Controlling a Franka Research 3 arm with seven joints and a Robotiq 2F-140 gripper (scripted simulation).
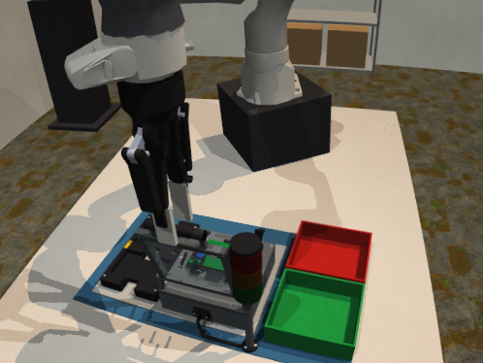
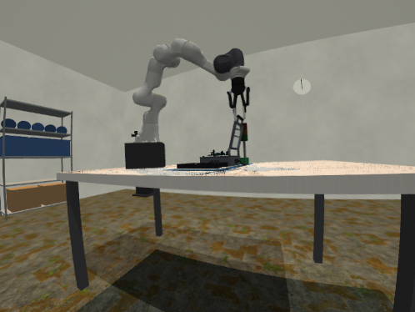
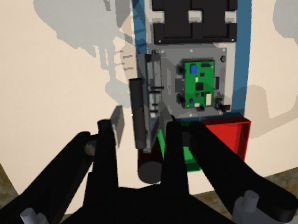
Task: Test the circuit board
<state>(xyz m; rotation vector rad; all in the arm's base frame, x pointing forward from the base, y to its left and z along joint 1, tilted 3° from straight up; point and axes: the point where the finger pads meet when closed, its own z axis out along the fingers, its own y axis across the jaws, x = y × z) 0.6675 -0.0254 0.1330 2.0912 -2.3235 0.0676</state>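
Note:
The green circuit board point(image 1: 213, 259) lies face up on the tester's plate point(image 1: 204, 277); it also shows in the wrist view point(image 3: 200, 86). The tester's lid point(image 2: 236, 135) point(image 1: 190, 231) stands raised, nearly upright, with its black handle at the top. My gripper point(image 1: 175, 225) is down at that handle, pointing down, fingers open with the handle between them, not yet gripped. It shows at the lid's top in the side view point(image 2: 240, 109) and in the wrist view point(image 3: 139, 128). The black tray point(image 1: 128, 272) lies left of the tester with both pockets empty.
The signal tower point(image 1: 246, 267) stands at the tester's front right and shows no bright light. The red bin point(image 1: 330, 249) and the green bin point(image 1: 315, 313) stand upright to the right. The arm's black base block point(image 1: 273, 118) stands behind.

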